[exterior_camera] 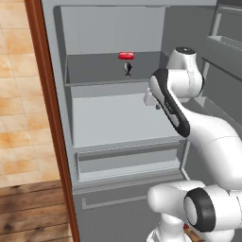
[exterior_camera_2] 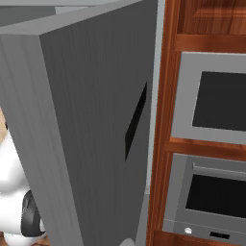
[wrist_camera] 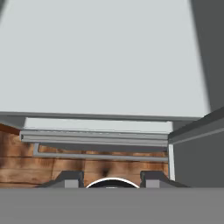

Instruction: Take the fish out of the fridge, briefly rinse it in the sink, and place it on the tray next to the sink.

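The fridge [exterior_camera: 108, 28] stands open, showing pale shelves. The fish [exterior_camera: 127, 68], tiny and dark, sits on the upper shelf toward the back, just in front of a flat red packet [exterior_camera: 126, 56]. My arm reaches into the fridge over the wide middle shelf [exterior_camera: 113, 118], lower than the fish and to its right; the forearm hides most of the hand. In the hand view my gripper [wrist_camera: 111, 179] looks down on that shelf [wrist_camera: 105, 57], its fingertips [wrist_camera: 70, 179] apart with nothing between them. The sink and the tray are out of view.
The fridge's open door [exterior_camera_2: 96, 120] stands close on the right, with door bins [exterior_camera: 227, 47] beside my arm. A bottom drawer [exterior_camera: 127, 163] lies under the middle shelf. Built-in ovens [exterior_camera_2: 211, 101] in wooden cabinets stand beyond the door. A wooden floor [exterior_camera: 28, 212] lies below.
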